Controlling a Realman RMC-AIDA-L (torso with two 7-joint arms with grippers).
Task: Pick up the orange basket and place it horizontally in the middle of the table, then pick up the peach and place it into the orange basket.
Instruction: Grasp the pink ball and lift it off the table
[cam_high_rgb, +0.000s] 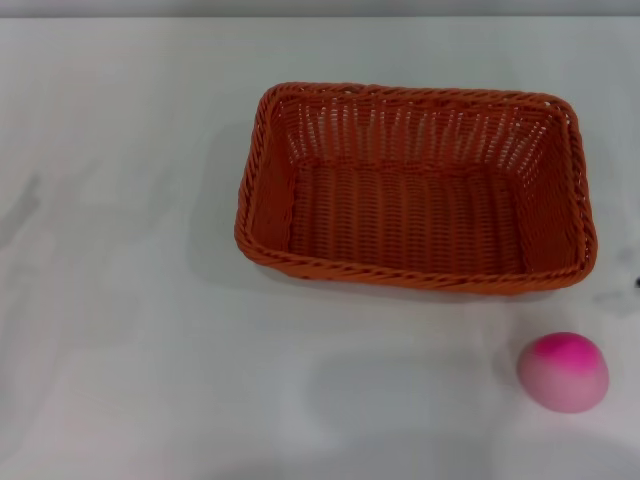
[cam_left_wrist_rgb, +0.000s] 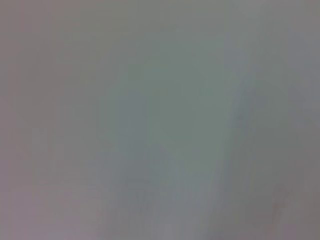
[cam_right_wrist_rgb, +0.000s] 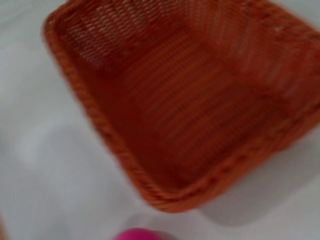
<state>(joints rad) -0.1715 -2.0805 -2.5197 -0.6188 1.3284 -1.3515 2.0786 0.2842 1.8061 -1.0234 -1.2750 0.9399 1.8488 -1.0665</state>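
The orange basket (cam_high_rgb: 415, 185) lies lengthwise across the white table (cam_high_rgb: 120, 300), a little right of centre, and holds nothing. The peach (cam_high_rgb: 563, 371), hot pink on top and pale below, rests on the table in front of the basket's right end, apart from it. The right wrist view looks down on the basket (cam_right_wrist_rgb: 190, 100), with the pink top of the peach (cam_right_wrist_rgb: 137, 234) at the picture's edge. Neither gripper shows in any view. The left wrist view shows only a blank grey surface.
A faint dark speck (cam_high_rgb: 637, 283) sits at the right edge of the head view, beside the basket's right end. Bare white tabletop (cam_high_rgb: 150, 380) stretches to the left of the basket and in front of it.
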